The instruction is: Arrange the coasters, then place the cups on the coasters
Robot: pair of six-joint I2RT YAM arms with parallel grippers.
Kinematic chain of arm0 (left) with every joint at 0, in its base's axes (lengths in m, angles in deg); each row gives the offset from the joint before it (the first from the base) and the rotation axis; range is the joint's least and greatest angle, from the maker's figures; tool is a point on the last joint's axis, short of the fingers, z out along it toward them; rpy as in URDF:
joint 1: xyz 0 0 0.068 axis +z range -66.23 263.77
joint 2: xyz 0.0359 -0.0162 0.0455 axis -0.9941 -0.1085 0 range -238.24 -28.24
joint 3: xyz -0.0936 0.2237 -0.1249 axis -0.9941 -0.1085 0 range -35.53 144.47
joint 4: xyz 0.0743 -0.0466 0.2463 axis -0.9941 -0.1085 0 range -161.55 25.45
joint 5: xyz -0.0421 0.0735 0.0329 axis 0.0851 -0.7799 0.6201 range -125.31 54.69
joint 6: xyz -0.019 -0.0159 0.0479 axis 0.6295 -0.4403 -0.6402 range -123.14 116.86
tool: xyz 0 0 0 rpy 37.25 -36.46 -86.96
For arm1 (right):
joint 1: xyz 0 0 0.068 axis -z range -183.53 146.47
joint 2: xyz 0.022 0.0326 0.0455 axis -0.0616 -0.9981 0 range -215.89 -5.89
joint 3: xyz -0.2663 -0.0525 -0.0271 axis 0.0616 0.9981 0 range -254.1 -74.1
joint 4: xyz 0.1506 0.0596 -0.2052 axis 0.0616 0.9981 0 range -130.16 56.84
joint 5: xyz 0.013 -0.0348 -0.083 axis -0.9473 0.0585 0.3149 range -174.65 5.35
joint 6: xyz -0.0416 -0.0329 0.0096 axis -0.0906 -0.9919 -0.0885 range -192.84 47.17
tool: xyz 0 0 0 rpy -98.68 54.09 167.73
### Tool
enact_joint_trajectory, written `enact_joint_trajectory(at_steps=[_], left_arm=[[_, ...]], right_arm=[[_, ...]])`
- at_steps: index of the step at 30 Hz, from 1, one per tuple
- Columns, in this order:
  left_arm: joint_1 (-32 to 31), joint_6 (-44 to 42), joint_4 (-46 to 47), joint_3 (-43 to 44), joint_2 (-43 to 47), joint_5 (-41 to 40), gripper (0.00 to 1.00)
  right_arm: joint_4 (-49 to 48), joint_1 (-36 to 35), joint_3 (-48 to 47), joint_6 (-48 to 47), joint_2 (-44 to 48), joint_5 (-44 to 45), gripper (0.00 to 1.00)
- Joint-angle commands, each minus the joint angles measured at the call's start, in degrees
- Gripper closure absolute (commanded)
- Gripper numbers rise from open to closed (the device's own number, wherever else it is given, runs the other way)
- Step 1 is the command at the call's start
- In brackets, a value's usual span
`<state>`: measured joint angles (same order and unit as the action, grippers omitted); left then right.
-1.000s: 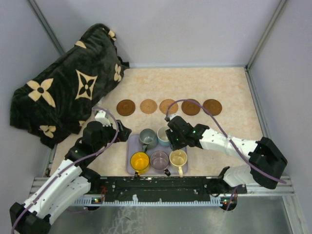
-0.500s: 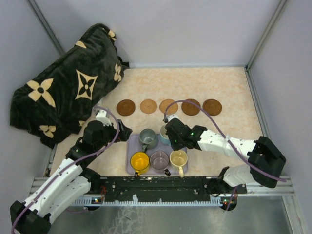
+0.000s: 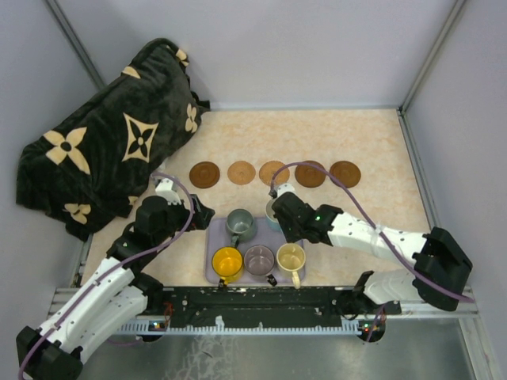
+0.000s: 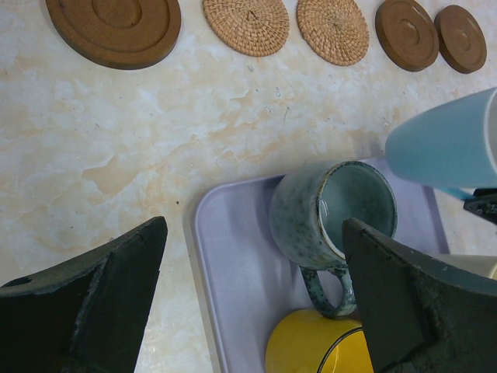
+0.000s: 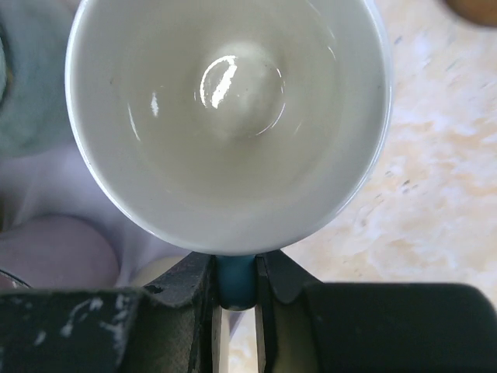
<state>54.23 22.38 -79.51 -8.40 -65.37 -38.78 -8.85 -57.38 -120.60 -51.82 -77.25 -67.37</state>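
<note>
No text, label, brand, number or sign can be read in any view. The dark blanket (image 3: pixel 103 142) bears only cream flower and star motifs, with no letters legible among them. The cups (image 4: pixel 334 210), coasters (image 4: pixel 247 23) and tray (image 4: pixel 233 264) have plain surfaces.

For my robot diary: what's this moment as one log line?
right gripper: shut on handle of blue cup | left gripper: open, by tray | coasters: five in row, bare | tray: four cups
</note>
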Motion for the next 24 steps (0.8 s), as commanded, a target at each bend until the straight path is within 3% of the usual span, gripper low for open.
enact_joint_trajectory(at_steps=[1, 6, 14, 24], left_arm=[[-0.44, -0.07, 0.81, -0.02, 0.91, -0.22, 0.0], [-0.43, 0.31, 0.78, -0.15, 0.91, 0.22, 0.0], [-0.48, 0.41, 1.21, -0.45, 0.83, 0.62, 0.0], [-0.43, 0.43, 2.19, -0.7, -0.52, 1.27, 0.0]], right_arm=[[-5.56, 0.13, -6.1, -4.22, 4.65, 10.82, 1.0], [-3.55, 3.16, -9.42, -7.82, 3.41, 16.85, 1.0], [-4.91, 18.77, -12.91, -10.6, 3.71, 8.07, 0.99], [-4.48, 38.04, -19.54, -13.32, -4.56, -1.88, 0.98]])
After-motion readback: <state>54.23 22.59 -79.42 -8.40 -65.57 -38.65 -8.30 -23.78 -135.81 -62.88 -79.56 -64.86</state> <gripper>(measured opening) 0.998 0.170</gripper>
